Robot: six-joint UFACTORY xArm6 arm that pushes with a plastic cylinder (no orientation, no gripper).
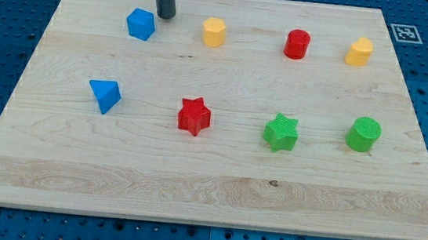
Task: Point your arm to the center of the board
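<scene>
My tip (165, 15) rests on the wooden board (207, 190) near the view's top left, just right of a blue pentagon block (140, 24) and left of a yellow hexagon block (214, 32). The rod rises out of the view's top. Along the top row also stand a red cylinder (298, 44) and a yellow block (359, 51). In the lower row lie a blue triangular block (105, 94), a red star (194, 116), a green star (281, 132) and a green cylinder (364, 134). The tip touches no block.
The board lies on a blue perforated table (1, 44). A black-and-white marker tag (404, 32) sits by the board's top right corner.
</scene>
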